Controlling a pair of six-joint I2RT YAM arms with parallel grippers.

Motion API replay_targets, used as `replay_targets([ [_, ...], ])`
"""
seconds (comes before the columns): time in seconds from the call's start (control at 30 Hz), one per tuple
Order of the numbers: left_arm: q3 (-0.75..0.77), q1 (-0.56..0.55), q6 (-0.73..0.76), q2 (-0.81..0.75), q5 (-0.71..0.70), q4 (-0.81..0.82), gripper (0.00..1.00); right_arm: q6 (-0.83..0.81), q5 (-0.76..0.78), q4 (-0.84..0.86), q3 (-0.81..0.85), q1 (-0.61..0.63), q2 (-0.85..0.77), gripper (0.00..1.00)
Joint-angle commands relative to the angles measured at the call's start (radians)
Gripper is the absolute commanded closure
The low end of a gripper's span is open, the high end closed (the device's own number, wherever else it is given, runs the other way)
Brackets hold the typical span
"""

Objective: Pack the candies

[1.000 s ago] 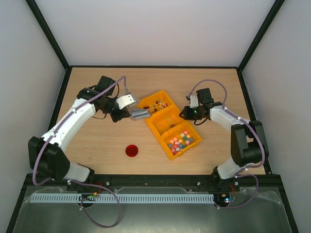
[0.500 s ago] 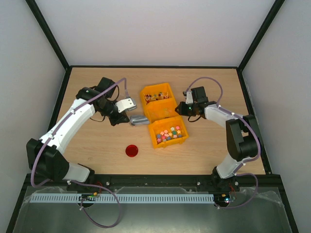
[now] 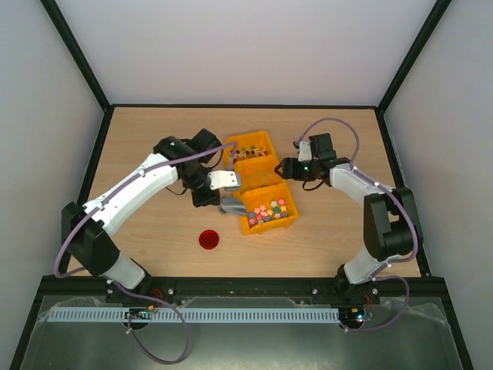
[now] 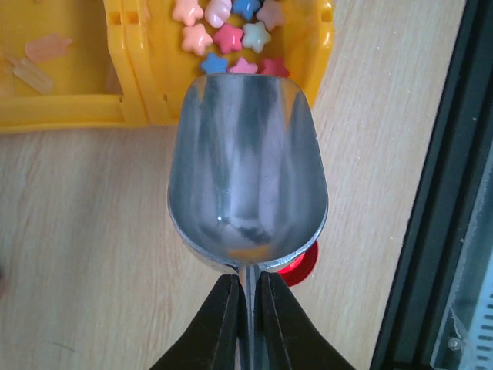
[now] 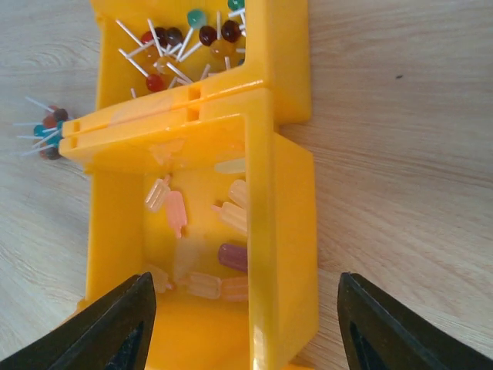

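Candies in yellow bin, just beyond scoop clenched in left pincer; right pincer released.

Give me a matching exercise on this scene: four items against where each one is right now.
Items:
1. metal scoop
2. red lid
3. star candies
4. right gripper

Places:
A. open beside the middle bin
B. in the near bin
C. on the bare table
D. clamped in the left gripper

Pairs: 1-D, 2-C, 3-B, 4-A.
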Motion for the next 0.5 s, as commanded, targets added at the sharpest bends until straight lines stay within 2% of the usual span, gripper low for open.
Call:
replay_targets([
  [0.0, 0.089, -0.074, -0.037, 0.058, -0.124, -0.069, 0.98, -0.064, -0.063, -0.139, 0.018, -0.044, -0.071, 0.33],
  [0.17, 0.186, -0.149, -0.070, 0.132, -0.218, -0.111, 0.98, -0.085, -0.120, -0.242, -0.011, -0.070, -0.137, 0.36],
  [0.47, 0.278, -0.252, -0.136, 0.267, -0.364, -0.123, 0.98, -0.056, -0.169, -0.271, -0.133, -0.072, -0.240, 0.47],
])
